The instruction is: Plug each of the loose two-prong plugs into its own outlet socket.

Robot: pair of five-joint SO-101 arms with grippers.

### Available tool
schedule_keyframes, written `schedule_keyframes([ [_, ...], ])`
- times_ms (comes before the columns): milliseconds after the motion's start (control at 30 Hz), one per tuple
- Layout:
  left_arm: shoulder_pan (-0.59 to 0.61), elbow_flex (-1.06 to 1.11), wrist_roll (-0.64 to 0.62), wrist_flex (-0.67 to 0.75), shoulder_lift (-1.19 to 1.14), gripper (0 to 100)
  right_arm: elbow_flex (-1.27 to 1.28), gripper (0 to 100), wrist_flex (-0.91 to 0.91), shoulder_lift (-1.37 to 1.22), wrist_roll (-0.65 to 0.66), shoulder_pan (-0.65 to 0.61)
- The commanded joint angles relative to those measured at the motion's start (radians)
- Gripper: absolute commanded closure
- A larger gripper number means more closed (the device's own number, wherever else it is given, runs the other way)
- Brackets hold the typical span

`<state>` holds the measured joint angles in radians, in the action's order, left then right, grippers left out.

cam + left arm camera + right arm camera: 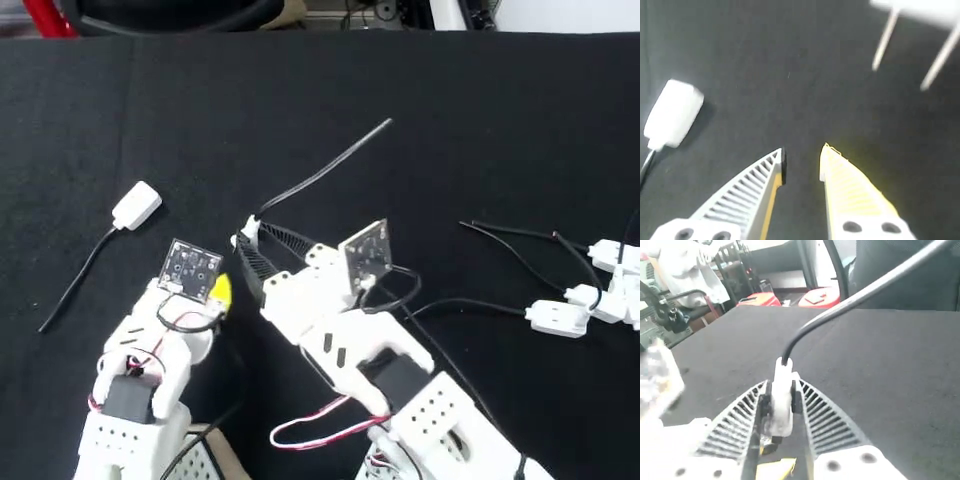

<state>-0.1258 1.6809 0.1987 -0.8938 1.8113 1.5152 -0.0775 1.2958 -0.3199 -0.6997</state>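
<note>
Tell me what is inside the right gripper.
A white plug on a black cord, clamped in the right gripper. Its fingers hold the plug by its sides.

You have a black cloth worktop (320, 80) that covers nearly the whole scene. Beyond its far edge you can see two low red cases (757, 300), a white cloth (687, 270) hanging beside them, and dark chair frames (730, 257) in bright room light.
</note>
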Motion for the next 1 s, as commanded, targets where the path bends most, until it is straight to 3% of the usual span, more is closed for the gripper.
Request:
schedule_keyframes([
  [0,-0.035,0.015,-0.072,0.137,0.012,87,-0.018,98.6,-0.041,0.051,-0.015,0.026],
  [333,-0.070,0.010,-0.160,0.287,0.012,86,-0.074,98.6,-0.173,0.054,-0.008,0.012],
  [433,-0.143,0.018,-0.155,0.279,0.011,85,-0.073,98.6,-0.180,0.058,0.025,-0.003],
  [600,-0.088,0.018,-0.155,0.259,0.009,85,-0.082,98.6,-0.175,0.062,0.066,0.032],
  [767,-0.148,0.008,-0.117,0.152,0.011,85,-0.082,98.6,-0.178,0.062,0.068,0.012],
  [967,-0.148,0.008,-0.058,0.133,0.011,85,-0.082,98.6,-0.180,0.062,0.061,0.018],
])
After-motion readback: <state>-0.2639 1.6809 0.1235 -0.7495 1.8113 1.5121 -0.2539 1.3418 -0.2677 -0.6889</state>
